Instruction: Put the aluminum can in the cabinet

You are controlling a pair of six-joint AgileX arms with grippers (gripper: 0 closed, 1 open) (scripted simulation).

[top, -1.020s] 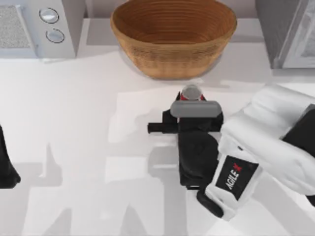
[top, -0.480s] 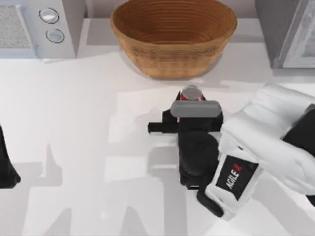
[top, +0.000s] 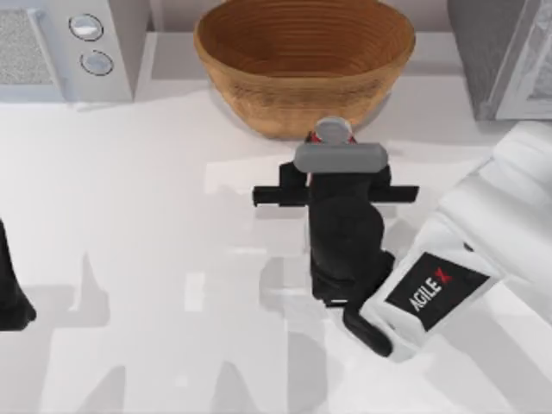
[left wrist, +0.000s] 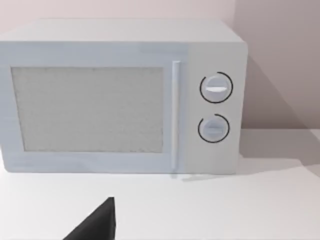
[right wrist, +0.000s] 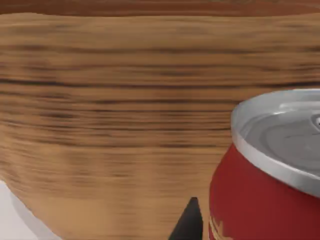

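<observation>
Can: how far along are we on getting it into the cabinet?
About midway. Done: the right gripper has reached the can, which it holds upright in front of the wicker bowl. In hand: the lift, with the can in the right gripper. Left: carry to the cabinet at the table's right rear. The left arm sits parked at the left edge.

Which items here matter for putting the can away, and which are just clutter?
Job:
- aluminum can, at the right hand
- cabinet, table's far right

Lying about:
- wicker bowl, just behind the can
- microwave, far left
- left hand, parked at left edge
</observation>
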